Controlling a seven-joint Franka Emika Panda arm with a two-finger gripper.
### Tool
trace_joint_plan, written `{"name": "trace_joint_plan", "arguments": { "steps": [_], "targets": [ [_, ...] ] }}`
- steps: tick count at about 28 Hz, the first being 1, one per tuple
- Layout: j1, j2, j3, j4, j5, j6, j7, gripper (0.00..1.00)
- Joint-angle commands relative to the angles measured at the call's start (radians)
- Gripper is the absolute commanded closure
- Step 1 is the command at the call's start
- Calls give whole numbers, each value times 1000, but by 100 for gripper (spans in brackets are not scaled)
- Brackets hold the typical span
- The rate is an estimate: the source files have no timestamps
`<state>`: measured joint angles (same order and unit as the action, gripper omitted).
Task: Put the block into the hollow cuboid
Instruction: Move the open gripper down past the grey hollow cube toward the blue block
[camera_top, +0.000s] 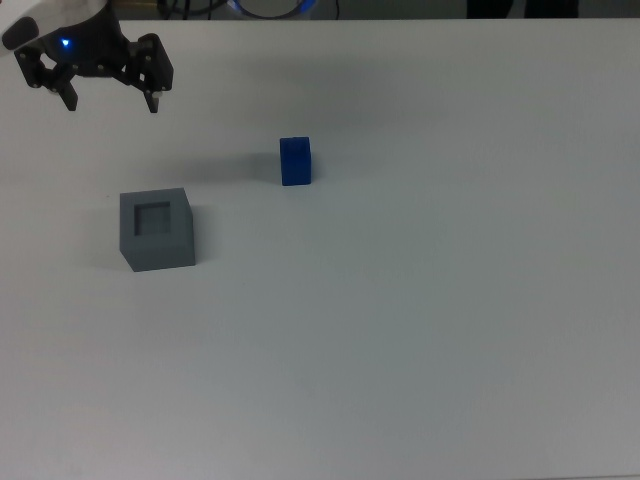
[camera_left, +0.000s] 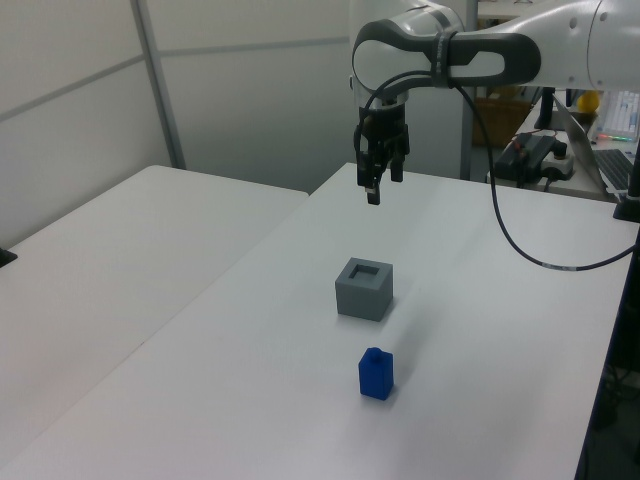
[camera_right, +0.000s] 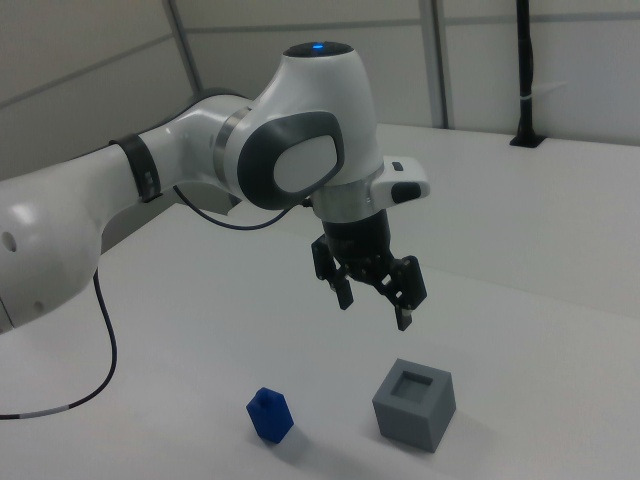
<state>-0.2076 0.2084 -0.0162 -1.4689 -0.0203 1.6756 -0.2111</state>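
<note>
– Where does the small bright blue rectangular block (camera_top: 295, 162) sit?

– On the white table (camera_top: 420, 300), standing free, with its small knob on top showing in the left view (camera_left: 376, 374) and the right view (camera_right: 269, 414). Nothing touches it.

– And the pincer?

– The black two-finger gripper (camera_top: 110, 98) hangs in the air at the end of the white arm (camera_right: 200, 160), fingers pointing down. In the top view it is in the upper left corner; the block lies at about four o'clock from it, well apart.

– Is it holding anything?

– No. Its fingers (camera_right: 343, 290) are spread wide with only air between them, as the right view (camera_right: 375, 305) shows plainly.

– Where is the matte grey cube-like box with the square recess in its top (camera_top: 156, 229)?

– In the top view it stands at roughly eight o'clock from the block, near it but not touching, and at about five o'clock from the gripper. Its recess faces up. In the left view (camera_left: 364, 288) the gripper (camera_left: 378, 188) hovers above and beyond it, and the block is nearer the camera.
</note>
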Motion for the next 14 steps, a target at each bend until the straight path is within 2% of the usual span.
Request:
{"name": "trace_joint_plan", "arguments": {
  "steps": [1, 5, 6, 11, 14],
  "targets": [
    [13, -58, -11, -46, 8, 7, 9, 0],
    [20, -104, -10, -128, 8, 65, 1, 0],
    [28, -131, -7, -178, 10, 94, 1, 0],
    [71, -207, -2, -306, 10, 130, 5, 0],
    [97, -236, -1, -355, 11, 141, 12, 0]
  ]
}}
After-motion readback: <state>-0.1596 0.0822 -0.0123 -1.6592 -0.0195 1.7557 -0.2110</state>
